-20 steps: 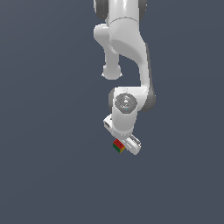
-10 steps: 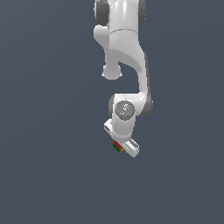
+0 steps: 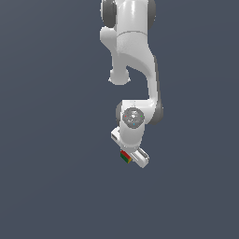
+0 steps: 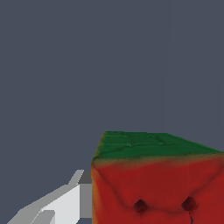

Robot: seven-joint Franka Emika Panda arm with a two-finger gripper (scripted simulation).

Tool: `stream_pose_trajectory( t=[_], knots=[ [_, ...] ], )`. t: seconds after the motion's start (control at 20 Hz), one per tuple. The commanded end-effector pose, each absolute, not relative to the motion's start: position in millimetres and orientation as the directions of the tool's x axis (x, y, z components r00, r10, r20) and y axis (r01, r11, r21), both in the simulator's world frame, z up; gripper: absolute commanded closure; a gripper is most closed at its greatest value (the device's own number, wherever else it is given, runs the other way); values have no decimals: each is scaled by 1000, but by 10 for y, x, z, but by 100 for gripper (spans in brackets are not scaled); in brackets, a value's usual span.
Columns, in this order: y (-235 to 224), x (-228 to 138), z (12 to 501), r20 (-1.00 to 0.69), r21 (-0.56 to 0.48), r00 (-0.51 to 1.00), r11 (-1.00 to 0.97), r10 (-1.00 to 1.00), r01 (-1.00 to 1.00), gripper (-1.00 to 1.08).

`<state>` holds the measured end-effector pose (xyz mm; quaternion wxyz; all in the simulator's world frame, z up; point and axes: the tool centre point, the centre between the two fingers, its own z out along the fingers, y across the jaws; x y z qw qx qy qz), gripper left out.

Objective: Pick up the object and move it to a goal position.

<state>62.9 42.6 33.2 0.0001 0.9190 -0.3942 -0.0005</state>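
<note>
The object (image 3: 124, 157) is a tiny cube with red and green faces, sitting at the tip of the white gripper (image 3: 127, 158) in the exterior view. It is far smaller than the hand (image 3: 133, 150) above it. The wrist view shows the object (image 4: 157, 179) very close, its red face carrying two dark dots and its green face beyond. One white finger (image 4: 65, 205) presses against the cube's side; the other finger is hidden. The gripper is shut on the object. No goal marker shows in either view.
The white arm (image 3: 133, 51) reaches down from the exterior view's top to the wrist joint (image 3: 134, 116). Around it there is only a plain dark grey-blue background.
The wrist and hand have sunk slightly, with the cube now held at the fingertips. The upper arm has shifted a little; since half a second ago there is almost no movement.
</note>
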Motion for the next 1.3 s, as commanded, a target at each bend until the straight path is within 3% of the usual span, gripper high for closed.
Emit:
stream_pose_trajectory(
  t=[0.0,0.6,1.25],
  knots=[
    [425,629,331,-1,1,689,-689,-725,-725,108],
    [397,466,562,-1,0,689,-689,-725,-725,108],
    [301,-92,1358,-2,-1,689,-689,-725,-725,108]
  ],
)
